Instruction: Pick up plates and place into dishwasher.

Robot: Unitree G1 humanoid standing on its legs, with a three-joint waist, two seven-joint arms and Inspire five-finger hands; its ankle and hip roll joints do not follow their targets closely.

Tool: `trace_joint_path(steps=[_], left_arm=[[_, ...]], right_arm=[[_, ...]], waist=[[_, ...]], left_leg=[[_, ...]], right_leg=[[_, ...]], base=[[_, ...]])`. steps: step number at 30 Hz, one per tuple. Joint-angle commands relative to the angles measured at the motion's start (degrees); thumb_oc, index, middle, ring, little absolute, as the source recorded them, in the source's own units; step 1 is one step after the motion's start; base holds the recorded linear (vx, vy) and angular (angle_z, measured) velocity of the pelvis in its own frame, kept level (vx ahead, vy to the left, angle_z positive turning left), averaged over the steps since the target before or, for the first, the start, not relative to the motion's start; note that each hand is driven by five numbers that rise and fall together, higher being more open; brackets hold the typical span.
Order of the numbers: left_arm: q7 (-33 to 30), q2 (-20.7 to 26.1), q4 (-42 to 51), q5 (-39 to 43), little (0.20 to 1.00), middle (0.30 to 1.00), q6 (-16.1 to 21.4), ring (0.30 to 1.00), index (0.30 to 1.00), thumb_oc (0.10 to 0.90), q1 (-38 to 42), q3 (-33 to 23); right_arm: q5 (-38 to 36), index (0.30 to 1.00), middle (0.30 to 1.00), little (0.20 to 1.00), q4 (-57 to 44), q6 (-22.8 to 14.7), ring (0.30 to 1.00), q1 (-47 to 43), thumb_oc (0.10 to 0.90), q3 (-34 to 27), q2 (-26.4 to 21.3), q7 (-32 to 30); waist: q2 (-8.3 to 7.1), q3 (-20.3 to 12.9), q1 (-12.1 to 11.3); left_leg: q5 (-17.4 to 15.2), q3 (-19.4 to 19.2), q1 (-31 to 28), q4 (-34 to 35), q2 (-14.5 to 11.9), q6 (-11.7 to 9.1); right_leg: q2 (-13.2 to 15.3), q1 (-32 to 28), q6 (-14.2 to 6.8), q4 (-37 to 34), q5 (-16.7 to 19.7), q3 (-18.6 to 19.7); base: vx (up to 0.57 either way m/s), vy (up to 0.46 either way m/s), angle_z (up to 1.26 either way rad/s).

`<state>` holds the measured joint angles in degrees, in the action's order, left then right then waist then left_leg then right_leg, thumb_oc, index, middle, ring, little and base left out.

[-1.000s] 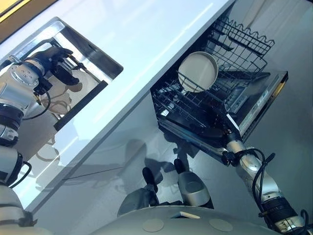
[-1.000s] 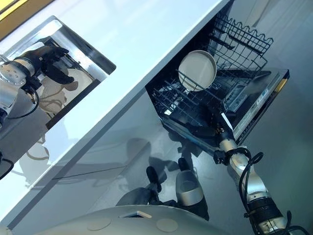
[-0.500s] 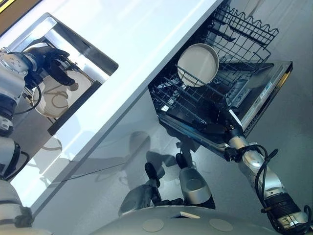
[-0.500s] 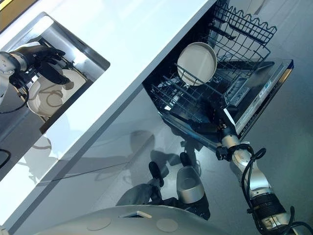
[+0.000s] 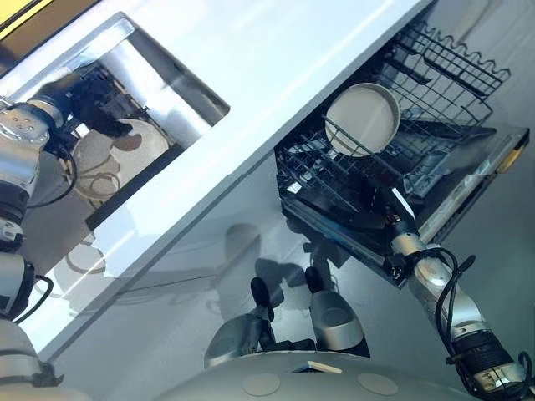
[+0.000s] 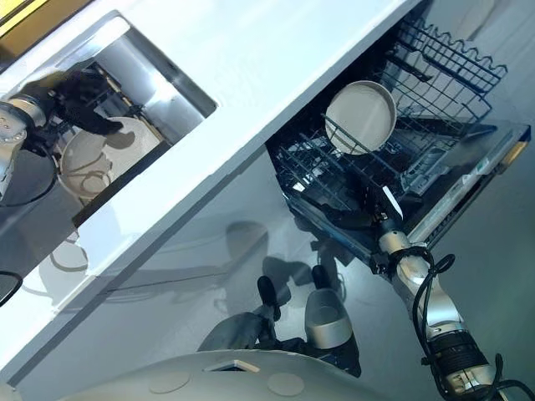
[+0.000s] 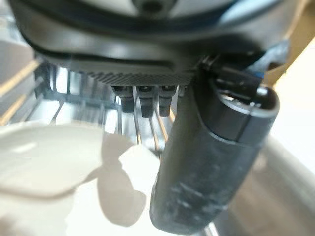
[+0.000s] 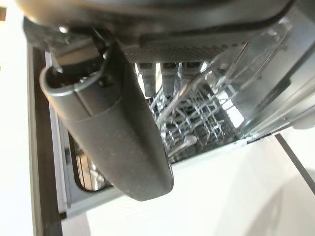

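View shifted; things unmoved. Left hand (image 5: 102, 107), fingers slack, hangs just above plate (image 5: 125, 154) lying flat in sink (image 5: 163, 79). Right hand (image 5: 391, 209), fingers straight, at rack (image 5: 334, 180).

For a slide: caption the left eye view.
Left hand above round white plate in steel sink; second white plate standing in black dishwasher rack.

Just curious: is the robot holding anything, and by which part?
Cannot be told: left hand is over the plate in the sink, right hand at the dishwasher rack.
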<state>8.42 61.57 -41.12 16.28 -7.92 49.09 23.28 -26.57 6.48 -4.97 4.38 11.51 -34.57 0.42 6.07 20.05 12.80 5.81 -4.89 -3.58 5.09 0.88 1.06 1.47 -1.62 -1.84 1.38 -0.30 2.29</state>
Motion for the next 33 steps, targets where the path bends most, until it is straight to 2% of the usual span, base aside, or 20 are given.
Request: trace_joint_path(steps=[1,6,9,17,24,27,33], left_arm=[[-8.28,4.81,2.92,7.59,0.900,0.900,7.32,0.900,0.900,0.800,5.80,-6.07],[-11.27,2.28,4.40,4.00,0.900,0.900,11.81,0.900,0.900,0.800,3.60,-6.69],[-11.73,2.25,5.03,4.13,0.900,0.900,11.94,0.900,0.900,0.800,2.73,-7.39],[-6.48,2.52,4.52,2.07,0.900,0.900,9.61,0.900,0.900,0.800,2.75,-4.80],[-1.95,3.30,-0.38,-4.43,0.900,0.900,2.22,0.900,0.900,0.800,5.98,0.33],[0.68,4.30,-2.93,-7.98,0.900,0.900,0.50,0.900,0.900,0.800,6.55,1.62],[0.80,5.46,-3.94,-8.66,0.900,0.900,0.25,0.900,0.900,0.800,7.40,2.87]], right_arm=[[1.24,0.900,0.900,0.900,-4.40,-6.09,0.900,-0.55,0.800,-1.25,1.55,0.64],[1.41,0.900,0.900,0.900,-4.15,-6.69,0.900,-0.18,0.800,-0.21,1.85,0.62],[1.18,0.900,0.900,0.900,-3.88,-6.97,0.900,0.16,0.800,-0.73,1.90,1.25],[0.60,0.900,0.900,0.900,-4.09,-6.63,0.900,0.21,0.800,-0.88,1.23,1.41],[0.19,0.900,0.900,0.900,-4.13,-6.01,0.900,-0.56,0.800,-0.45,0.08,0.83],[-0.47,0.900,0.900,0.900,-4.35,-5.70,0.900,-0.72,0.800,-0.85,-0.60,0.78],[-0.75,0.900,0.900,0.900,-4.37,-5.84,0.900,-0.54,0.800,-1.28,-1.00,1.05]], waist=[[-1.46,-7.71,-0.17],[-2.12,-8.17,-0.22],[-2.40,-8.16,-0.35],[-2.76,-8.30,-0.34],[-2.57,-8.02,0.27],[-2.55,-7.77,0.44],[-2.34,-7.39,0.58]], left_leg=[[-8.43,-0.34,-0.19,-4.73,2.92,2.13],[-8.62,-0.51,-0.34,-4.58,2.59,2.02],[-8.64,-0.53,-0.35,-4.69,2.53,1.97],[-8.69,-0.46,-0.48,-4.89,2.40,1.98],[-8.89,-0.86,-0.30,-5.32,2.55,2.18],[-8.88,-1.02,-0.18,-5.40,2.63,2.20],[-8.80,-1.04,-0.06,-5.52,2.74,2.23]], right_leg=[[-1.64,3.91,-2.73,5.63,-2.60,1.10],[-1.95,3.96,-2.66,5.78,-2.87,1.54],[-1.96,3.94,-2.73,5.83,-2.76,1.52],[-2.05,3.81,-2.85,6.00,-2.63,1.38],[-1.97,4.03,-3.03,5.98,-2.34,1.63],[-1.90,4.12,-3.19,5.82,-2.09,1.72],[-1.79,4.19,-3.29,5.84,-1.93,1.62]], base=[[0.02,-0.022,0.10],[0.00,-0.011,0.05],[0.00,0.000,0.00],[0.00,0.000,0.00],[0.00,0.003,-0.02],[-0.02,-0.003,-0.07],[0.00,-0.001,-0.01]])
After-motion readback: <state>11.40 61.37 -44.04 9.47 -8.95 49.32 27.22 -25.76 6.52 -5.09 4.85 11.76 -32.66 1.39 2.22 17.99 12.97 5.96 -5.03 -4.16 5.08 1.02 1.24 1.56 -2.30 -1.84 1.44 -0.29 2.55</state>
